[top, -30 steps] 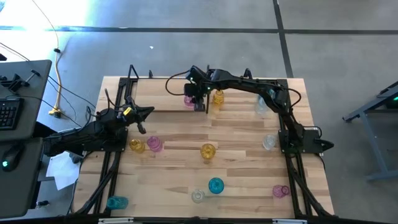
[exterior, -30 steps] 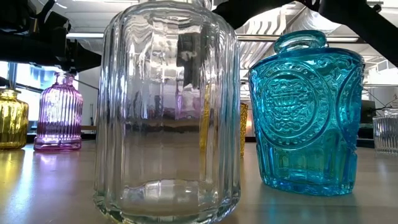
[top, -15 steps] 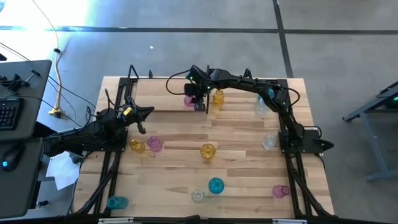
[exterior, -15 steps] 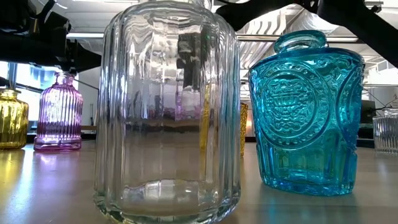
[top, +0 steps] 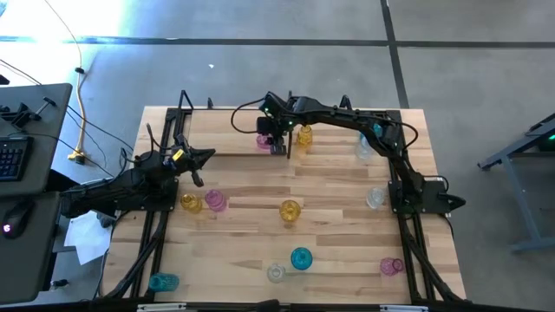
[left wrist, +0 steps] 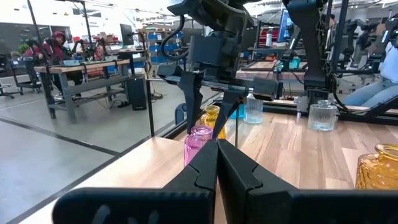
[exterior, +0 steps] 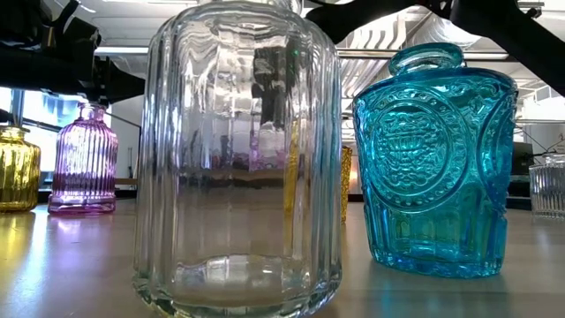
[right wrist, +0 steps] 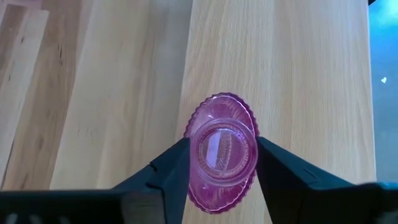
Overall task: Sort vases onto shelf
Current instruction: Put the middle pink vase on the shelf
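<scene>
Pink ribbed glass vase (right wrist: 221,152) stands upright on a light wood board of the shelf (right wrist: 112,93) at the far edge of the bench (top: 347,260), seen from straight above in the right wrist view with its round mouth facing the camera. The right end effector (right wrist: 221,163) hangs directly over it, one dark finger on each side of the neck; the fingers (right wrist: 171,168) sit close beside the glass, and whether they touch it cannot be told. In the high view the same vase (top: 264,140) shows just beside an amber-yellow glass vase (top: 303,135) on the bench, with the right end effector (top: 276,139) between them and above.

The left end effector (left wrist: 217,146) is closed, its two fingertips pressed together and holding nothing; it waits over the left side of the bench (top: 192,165), pointing toward the shelf.

Other vases are spread across the bench: an amber one (top: 190,203) touching or just beside a pink one (top: 216,201), another amber one (top: 290,210) near the middle, a teal-blue one (top: 301,257) beside a clear one (top: 276,273) at the near edge, a pink one (top: 391,266) at the near right, and a teal one (top: 162,282) at the near left corner.
</scene>
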You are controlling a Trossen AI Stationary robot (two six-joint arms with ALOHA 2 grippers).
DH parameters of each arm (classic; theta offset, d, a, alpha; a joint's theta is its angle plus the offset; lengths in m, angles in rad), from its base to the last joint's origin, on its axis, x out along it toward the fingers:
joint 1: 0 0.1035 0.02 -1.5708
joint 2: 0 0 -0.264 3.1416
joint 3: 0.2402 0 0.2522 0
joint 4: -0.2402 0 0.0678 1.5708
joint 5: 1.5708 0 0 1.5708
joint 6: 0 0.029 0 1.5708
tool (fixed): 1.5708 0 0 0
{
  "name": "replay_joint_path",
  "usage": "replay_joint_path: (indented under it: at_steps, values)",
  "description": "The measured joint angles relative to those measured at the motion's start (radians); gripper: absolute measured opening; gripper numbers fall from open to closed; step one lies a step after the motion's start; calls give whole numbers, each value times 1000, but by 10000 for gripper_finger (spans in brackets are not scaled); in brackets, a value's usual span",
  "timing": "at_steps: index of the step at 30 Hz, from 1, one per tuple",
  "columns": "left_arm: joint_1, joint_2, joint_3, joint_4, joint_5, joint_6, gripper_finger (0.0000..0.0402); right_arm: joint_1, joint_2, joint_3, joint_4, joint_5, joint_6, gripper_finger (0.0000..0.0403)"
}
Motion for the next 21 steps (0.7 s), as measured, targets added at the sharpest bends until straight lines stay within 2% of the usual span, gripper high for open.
replay_joint_path:
  at_steps: [10,16,21]
  values:
    - [0,0,0,0,3,0,1,0,-4,-2,1,2,11,190]
    - [0,0,0,-1,3,0,1,0,-10,-2,-1,71,25,215]
    - [0,0,0,-1,3,0,1,0,-11,2,-1,81,27,227]
